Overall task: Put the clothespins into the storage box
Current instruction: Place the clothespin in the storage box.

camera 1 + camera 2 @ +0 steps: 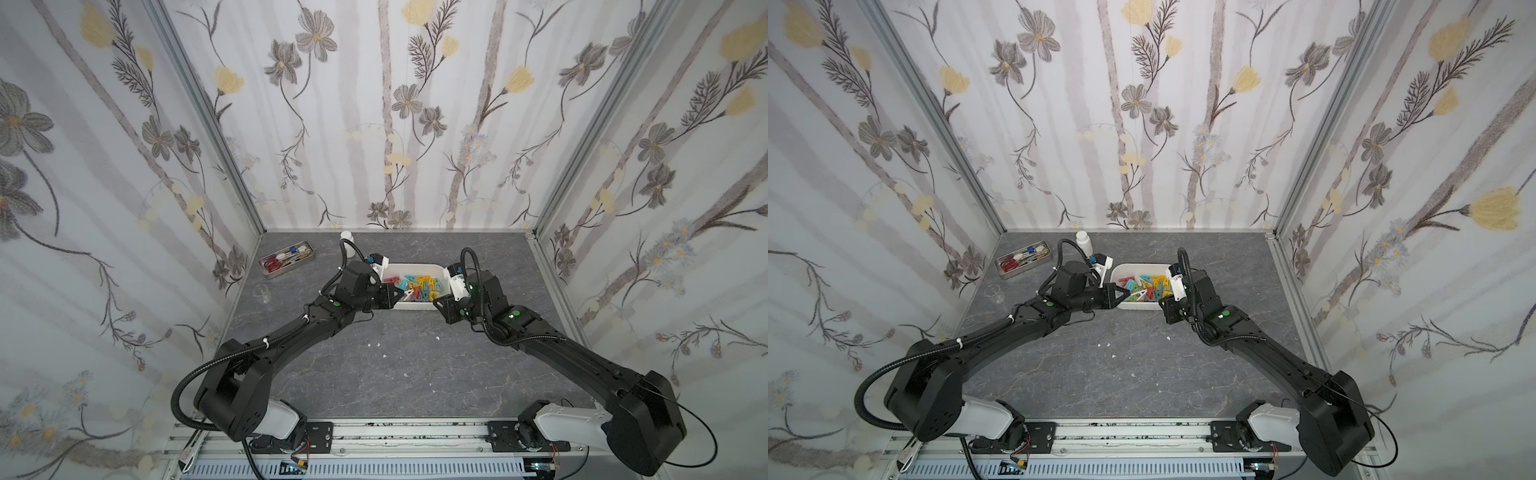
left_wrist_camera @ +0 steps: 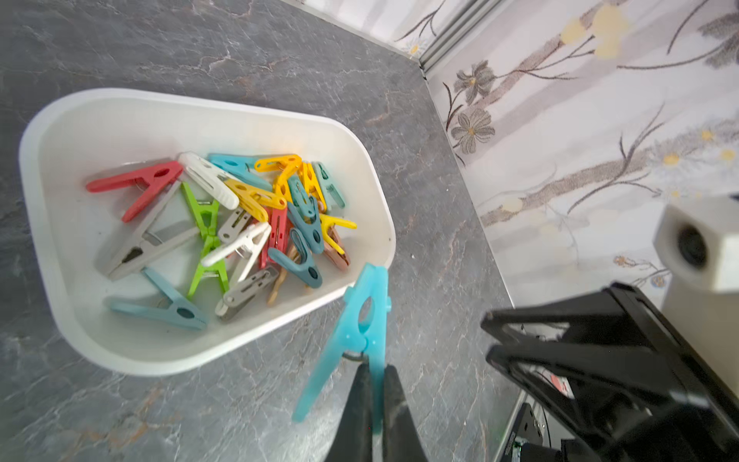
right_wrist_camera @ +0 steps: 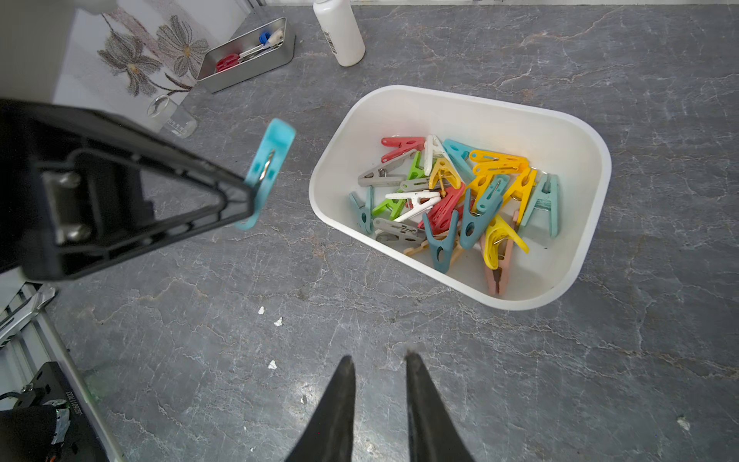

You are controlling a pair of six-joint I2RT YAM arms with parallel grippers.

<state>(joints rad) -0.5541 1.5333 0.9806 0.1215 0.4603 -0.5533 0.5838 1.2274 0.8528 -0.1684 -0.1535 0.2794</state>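
Across both top views: grey veined tabletop [image 1: 386, 374], closed in on three sides by flowered wallpaper walls [image 1: 374, 124]. Toward the back, white storage box [image 1: 415, 306] resting flat, heaped with clothespins [image 1: 417, 286] in many colours. Near the left wall, metal tray [image 1: 293, 264] holding red scissors [image 1: 272, 264], then a white bottle [image 1: 348, 247] and a clear beaker [image 1: 262, 293]; white flecks [image 1: 371, 344] scattered on bare stone.

From the left wrist: left gripper [image 2: 376, 372] clenched on one leg of a light-blue clothespin [image 2: 350, 320], held in the air near the box's corner, not inside.

From the right wrist: right gripper [image 3: 379, 358] parted, gripping nothing, poised above bare tabletop just short of the box.
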